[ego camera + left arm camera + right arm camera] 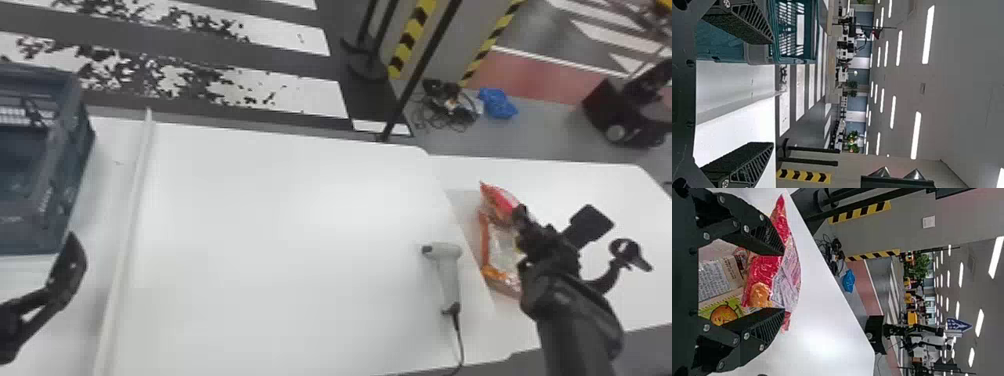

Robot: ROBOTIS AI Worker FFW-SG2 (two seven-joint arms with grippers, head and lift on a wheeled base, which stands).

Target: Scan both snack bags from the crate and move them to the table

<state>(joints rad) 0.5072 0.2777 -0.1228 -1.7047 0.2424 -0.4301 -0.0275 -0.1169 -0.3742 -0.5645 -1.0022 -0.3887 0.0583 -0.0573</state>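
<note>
Beyond the spread jaws of the left gripper (69,262) stands the crate (75,155). Across the gap of the right gripper (521,240), jaws also spread, show the brown-and-yellow snack bag (721,278) and, reaching past the tips, the red snack bag (763,276).

Crate (64,172) cut off by head view's left edge, snack bags (495,196) partly hidden behind right claw (520,239)

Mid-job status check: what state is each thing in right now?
Left gripper: open, empty.
Right gripper: fingers apart, at the red bag.
Red bag: between those fingers, firm grip unclear.
Yellow-green bag: on the table, partly covered.
Scanner: lying on its side, corded.
Crate: upright, open-topped.
</note>
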